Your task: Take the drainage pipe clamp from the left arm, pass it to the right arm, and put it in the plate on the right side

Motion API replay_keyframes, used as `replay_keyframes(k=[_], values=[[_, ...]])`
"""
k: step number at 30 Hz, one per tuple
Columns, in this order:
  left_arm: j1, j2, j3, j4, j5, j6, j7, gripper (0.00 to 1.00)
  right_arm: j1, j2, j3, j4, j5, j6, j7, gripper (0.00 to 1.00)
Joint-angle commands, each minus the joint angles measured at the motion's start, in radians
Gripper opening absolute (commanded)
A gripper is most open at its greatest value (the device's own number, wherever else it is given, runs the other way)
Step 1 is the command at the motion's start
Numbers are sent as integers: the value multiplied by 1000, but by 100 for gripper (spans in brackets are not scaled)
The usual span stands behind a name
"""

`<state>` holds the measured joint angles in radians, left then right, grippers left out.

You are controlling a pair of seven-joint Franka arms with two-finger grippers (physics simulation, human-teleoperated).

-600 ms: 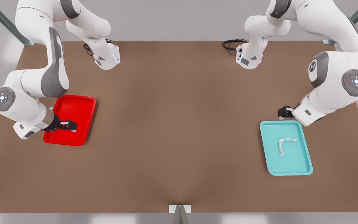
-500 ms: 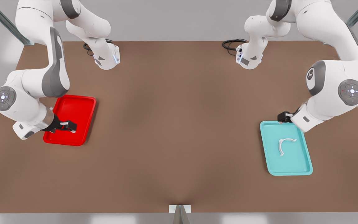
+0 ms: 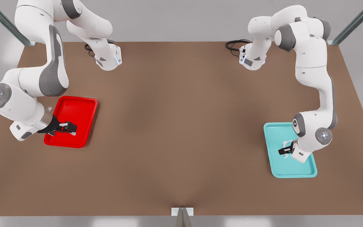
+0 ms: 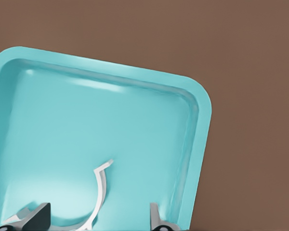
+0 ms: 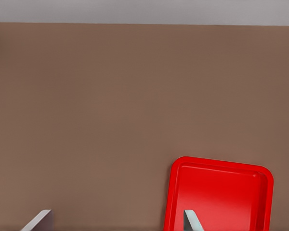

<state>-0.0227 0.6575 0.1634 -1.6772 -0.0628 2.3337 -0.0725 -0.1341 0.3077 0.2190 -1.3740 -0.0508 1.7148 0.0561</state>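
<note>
While the left gripper [image 3: 283, 151] hangs low over the teal tray [image 3: 307, 171] at the lower right of the front view, its two fingers [image 4: 36, 217] stand spread apart, and the drainage pipe clamp [image 4: 99, 190] lies on the tray floor between them, not yet pinched as far as the left wrist view shows. That view has the white curved strap rising from the bottom edge of the frame, one flared tab pointing toward the middle of the tray, with the tray's rounded corner toward the upper right and brown table [image 3: 181, 126] beyond it. In the front view the clamp is mostly hidden under the gripper. Over at the left of the front view, the right gripper [image 3: 71, 127] waits above the near part of the plate [image 3: 74, 107], the red tray lying flat on the table. Its fingers [image 5: 191, 221] are parted with nothing between them, and the right wrist view shows the plate at the lower right of the frame, bare inside.
</note>
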Motion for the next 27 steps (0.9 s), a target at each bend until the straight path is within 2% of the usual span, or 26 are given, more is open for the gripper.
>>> replay_keyframes(k=[1, 9, 10, 11, 12, 13, 14, 15, 16, 19, 21, 22, 27], values=[[9, 25, 1, -3, 1, 188, -78, 100, -5, -6, -1, 9, -1, -14, -30, 100], [20, 39, -2, -85, -9, 184, -81, 100, -4, -21, 2, 52, -12, -64, -18, 100], [20, 39, -2, -85, -15, 181, -81, 93, -2, -21, 6, 52, -11, -64, -15, 100], [20, 39, -2, -85, -20, 181, -81, 72, -4, -21, 2, 52, -11, -64, -30, 100], [20, 39, -2, -85, -20, 181, -81, 64, -7, -35, 16, 49, -9, -66, -56, 100], [21, 39, -2, -85, -20, 181, -79, 63, -5, -94, 19, 36, -9, -86, -47, 100], [21, 42, -2, -85, -20, 181, -79, 60, 129, -130, -120, 3, -8, -83, -45, 100], [21, 44, -2, -85, -20, 181, -79, 58, 222, -139, -216, -16, -3, -75, -45, 100], [21, 44, -2, -85, -20, 181, -79, 57, 241, -145, -234, -36, -3, -60, -45, 100], [21, 47, -2, -85, -20, 181, -79, 51, 235, -107, -225, -37, 34, -35, -26, 100], [21, 47, -2, -85, -20, 181, -81, 37, 234, -102, -225, -33, 35, -32, -10, 100], [21, 47, -2, -85, -20, 181, -81, 33, 240, -101, -225, -28, 34, -32, -9, 100], [21, 51, -2, -84, -20, 181, -81, 27, 243, -96, -225, -22, 34, -32, -9, 100]])
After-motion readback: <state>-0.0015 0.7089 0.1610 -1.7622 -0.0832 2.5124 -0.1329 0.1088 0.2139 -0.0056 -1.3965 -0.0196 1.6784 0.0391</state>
